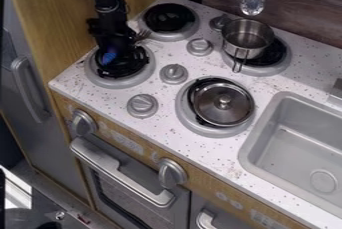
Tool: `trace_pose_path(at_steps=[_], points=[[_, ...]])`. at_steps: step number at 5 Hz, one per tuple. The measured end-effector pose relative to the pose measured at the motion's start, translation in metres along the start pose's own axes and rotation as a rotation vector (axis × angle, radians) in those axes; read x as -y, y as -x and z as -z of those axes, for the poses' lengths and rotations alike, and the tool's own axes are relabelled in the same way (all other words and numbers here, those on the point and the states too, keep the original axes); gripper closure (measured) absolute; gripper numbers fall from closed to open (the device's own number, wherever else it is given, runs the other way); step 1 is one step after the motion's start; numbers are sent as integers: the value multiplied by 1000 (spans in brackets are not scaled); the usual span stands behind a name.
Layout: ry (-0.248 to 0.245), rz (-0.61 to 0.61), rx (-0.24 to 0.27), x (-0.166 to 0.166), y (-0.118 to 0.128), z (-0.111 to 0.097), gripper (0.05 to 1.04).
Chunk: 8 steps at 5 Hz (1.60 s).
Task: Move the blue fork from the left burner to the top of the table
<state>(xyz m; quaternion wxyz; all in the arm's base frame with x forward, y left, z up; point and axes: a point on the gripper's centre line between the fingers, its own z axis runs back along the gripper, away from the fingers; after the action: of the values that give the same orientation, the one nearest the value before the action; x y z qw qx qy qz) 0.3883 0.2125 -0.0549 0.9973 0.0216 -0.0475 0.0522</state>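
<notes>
The black two-finger gripper (119,62) is held low over the near left burner (101,79), a black plate in a grey ring, close to the upright wooden panel (63,33) on the left. Whether it is open or closed cannot be told. A small blue part of the fork (108,56) is seen over that burner, beside the gripper; the rest is hidden, and a hold on it cannot be confirmed. Silvery tines (143,34) are seen between the two left burners; whether they belong to it cannot be told.

The white speckled worktop (160,130) is bounded by a straight front edge, slanting down to the right. Narrow room is left at its left corner; more is offered between the near left and near right burners, though it is interrupted by knobs. A strip is left between the near right burner and the grey rectangular sink (294,108).

Four burners are counted, with four round grey knobs (142,105) on top and two on the front. One steel saucepan (247,38) is set on the far right burner, one round lid with a central knob (222,104) on the near right
</notes>
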Motion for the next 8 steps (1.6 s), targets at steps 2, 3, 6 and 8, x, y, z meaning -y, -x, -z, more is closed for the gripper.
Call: trace_pose_path(at_steps=[2,3,6,8], points=[[-19,101,48,49,-12,-37,650],[7,120,74,85,-7,-54,650],[91,15,-83,149,56,-12,650],[63,-64,-113,145,65,-6,605]])
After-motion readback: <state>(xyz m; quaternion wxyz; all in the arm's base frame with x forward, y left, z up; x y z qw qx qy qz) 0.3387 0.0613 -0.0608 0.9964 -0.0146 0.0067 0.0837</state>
